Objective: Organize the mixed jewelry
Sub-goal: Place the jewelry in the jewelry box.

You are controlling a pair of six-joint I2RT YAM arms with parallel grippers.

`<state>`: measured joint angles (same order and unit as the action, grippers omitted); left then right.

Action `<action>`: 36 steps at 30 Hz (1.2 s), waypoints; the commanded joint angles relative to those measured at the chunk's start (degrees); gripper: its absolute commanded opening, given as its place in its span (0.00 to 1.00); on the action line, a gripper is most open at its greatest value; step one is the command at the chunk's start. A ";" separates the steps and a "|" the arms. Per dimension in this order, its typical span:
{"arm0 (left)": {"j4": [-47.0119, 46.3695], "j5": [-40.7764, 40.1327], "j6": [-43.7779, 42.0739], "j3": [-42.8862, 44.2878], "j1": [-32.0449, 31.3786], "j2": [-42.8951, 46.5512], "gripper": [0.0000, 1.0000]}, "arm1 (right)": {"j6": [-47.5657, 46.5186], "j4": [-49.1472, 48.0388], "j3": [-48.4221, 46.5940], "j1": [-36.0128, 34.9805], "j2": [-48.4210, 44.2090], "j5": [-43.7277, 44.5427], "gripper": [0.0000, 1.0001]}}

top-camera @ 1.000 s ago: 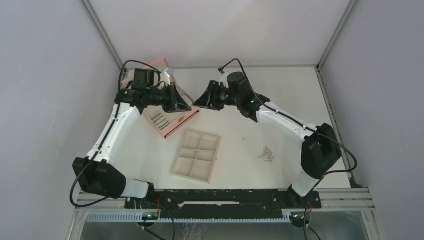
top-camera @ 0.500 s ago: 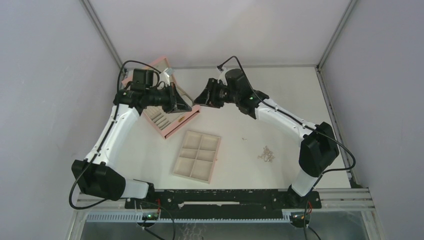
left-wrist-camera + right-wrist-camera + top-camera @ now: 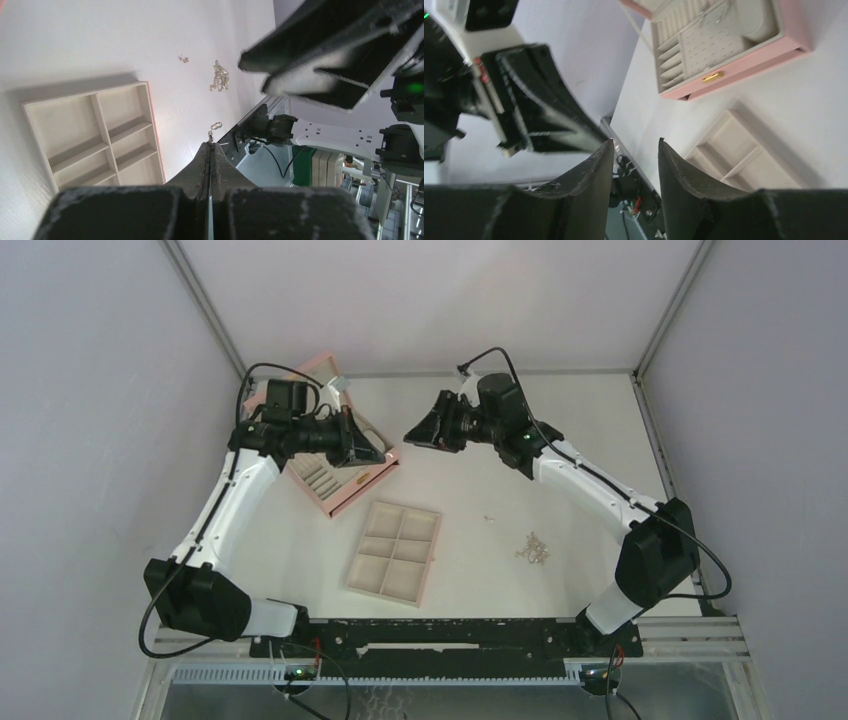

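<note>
I'm looking down on a white table [image 3: 570, 440] boxed in by pale grey walls, with metal posts in the far corners. An open pink box [image 3: 345, 483] sits in the upper left of the overhead view, and a beige six-cell tray [image 3: 395, 552] lies below it near centre. The chain cluster [image 3: 533, 548] lies right of the tray, with a stray piece [image 3: 489, 516] just above and left of it.

Both arms reach inward, and their tips nearly meet over the far middle of the table. The left gripper [image 3: 383, 452] hangs above the box's right corner. Its fingers are pressed together, and a tiny silver link [image 3: 216, 125] sits at their tip, apparently pinched. The right gripper [image 3: 414, 432] faces it with its fingers parted and nothing between them.
</note>
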<state>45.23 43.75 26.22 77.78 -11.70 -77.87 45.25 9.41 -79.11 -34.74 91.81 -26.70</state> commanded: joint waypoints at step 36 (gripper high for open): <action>-3.04 -1.20 1.41 -1.23 1.06 3.52 0.00 | 17.79 -18.91 7.30 -5.62 -0.17 -6.09 0.36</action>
<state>43.79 42.17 27.05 76.64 -11.05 -76.77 63.53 -8.75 -71.26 -39.90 92.44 -33.47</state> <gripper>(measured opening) 0.005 0.349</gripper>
